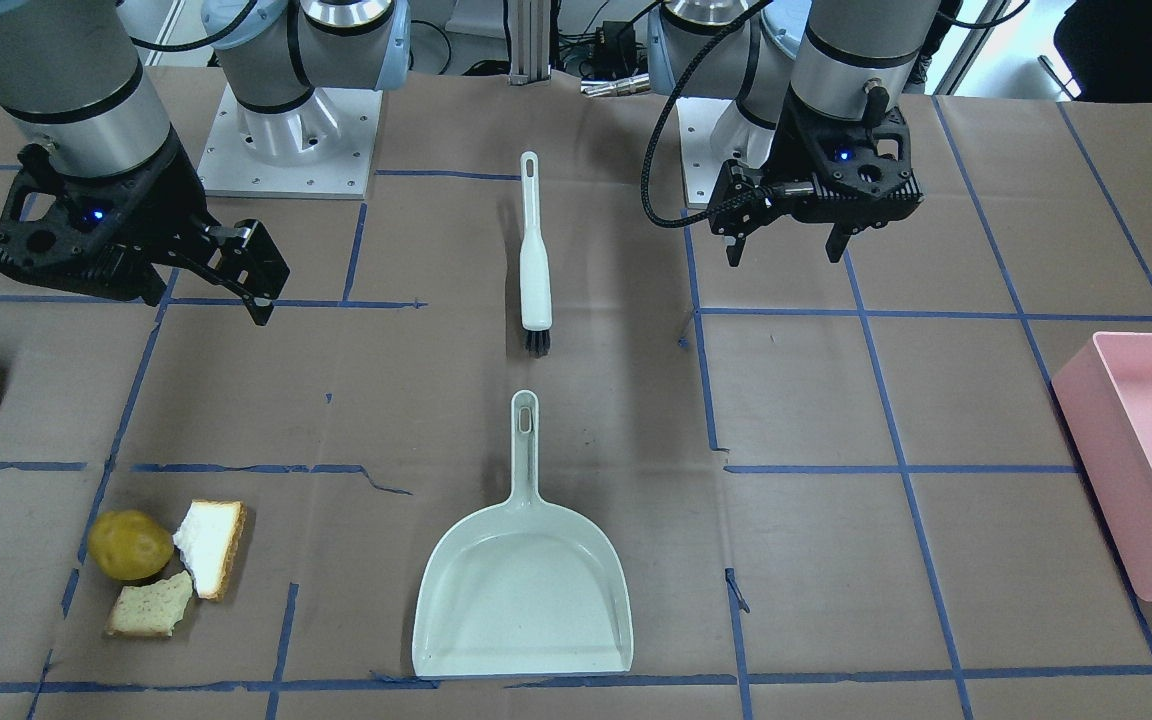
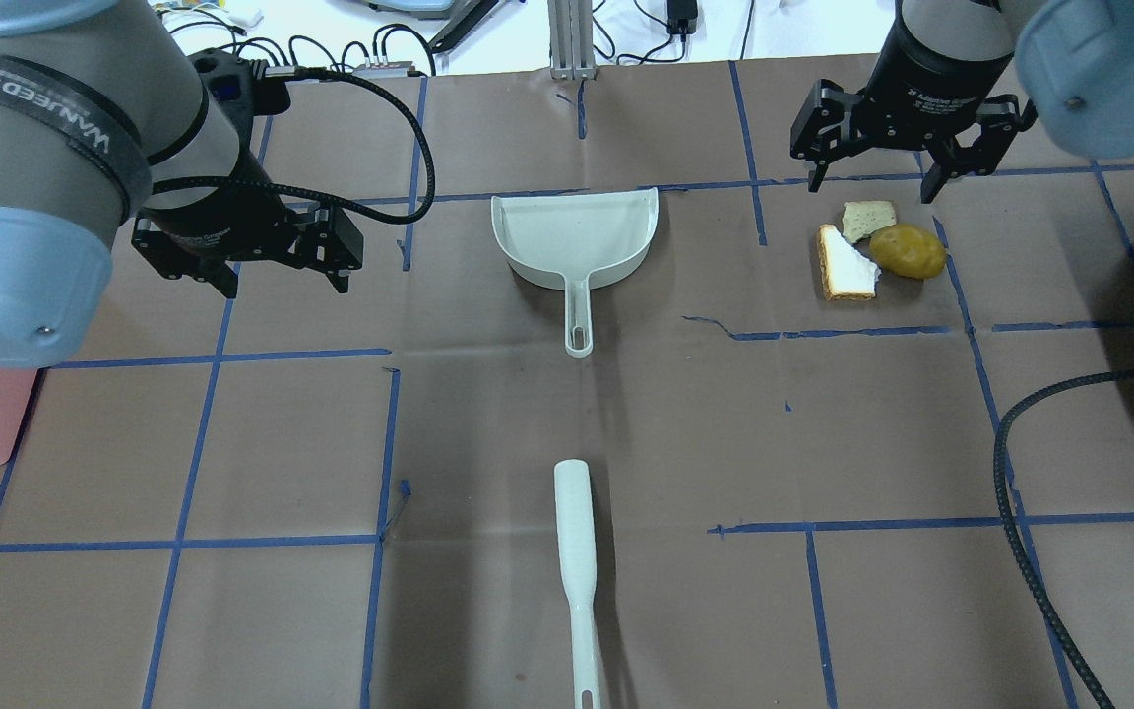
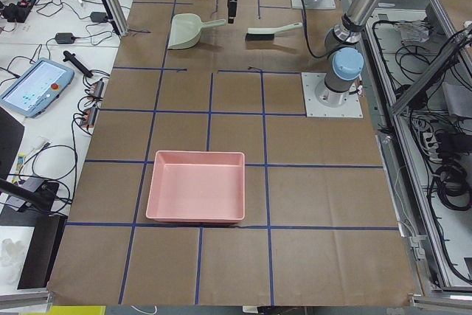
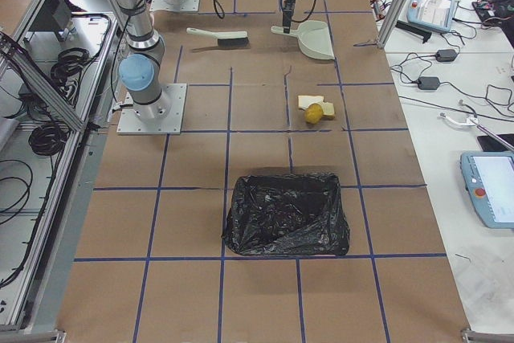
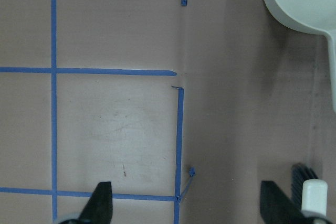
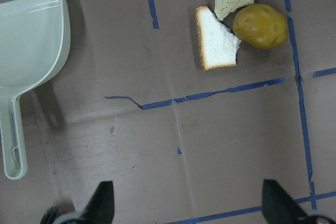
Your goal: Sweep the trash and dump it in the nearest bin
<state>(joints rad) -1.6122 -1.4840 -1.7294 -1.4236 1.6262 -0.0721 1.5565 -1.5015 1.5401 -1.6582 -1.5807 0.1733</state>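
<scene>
Brown table (image 2: 626, 414), trash (image 2: 887, 251); lettered arm strap (image 2: 85, 123).

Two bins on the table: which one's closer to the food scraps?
The black bag-lined bin at the robot's right end; the food scraps lie on that side. The pink tray sits at the opposite, left end.

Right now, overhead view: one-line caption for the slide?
Left hand and right hand open, empty; dustpan and brush lie mid-table; three food scraps near right hand.
</scene>
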